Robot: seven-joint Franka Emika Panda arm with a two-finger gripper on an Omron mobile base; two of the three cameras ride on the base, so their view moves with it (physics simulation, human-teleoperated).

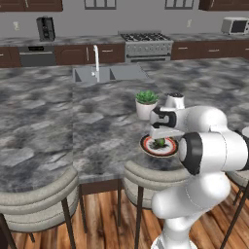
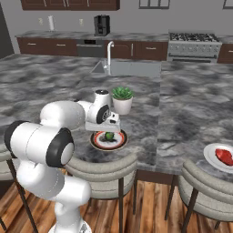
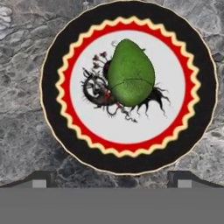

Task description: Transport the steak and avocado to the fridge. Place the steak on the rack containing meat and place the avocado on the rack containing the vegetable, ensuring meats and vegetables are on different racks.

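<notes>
In the middle of the hand view lies a round plate [image 3: 127, 162] with a black edge, a red zigzag ring and a white middle with a dark squiggly drawing. The avocado [image 3: 130, 72] lies on that white middle, a bit above the center. It is green and egg-shaped, with its narrow end pointing toward the top of the frame and a thin crack line across it.

In the left base view the same plate [image 1: 147, 147] sits near the front edge of the grey stone counter [image 1: 44, 112], right of the middle of the frame, with the avocado [image 1: 159, 142] as a small green bump on it. Just behind it stands a leafy plant in a white pot [image 1: 145, 104].

In the right base view a second, white plate [image 2: 210, 157] sits at the right edge of the frame, and the red steak [image 2: 224, 155] lies on it.

The gripper [image 3: 112, 178] hangs right over the avocado's plate. Its two dark tips show at the bottom of the hand view, spread wide apart, with nothing between them.
</notes>
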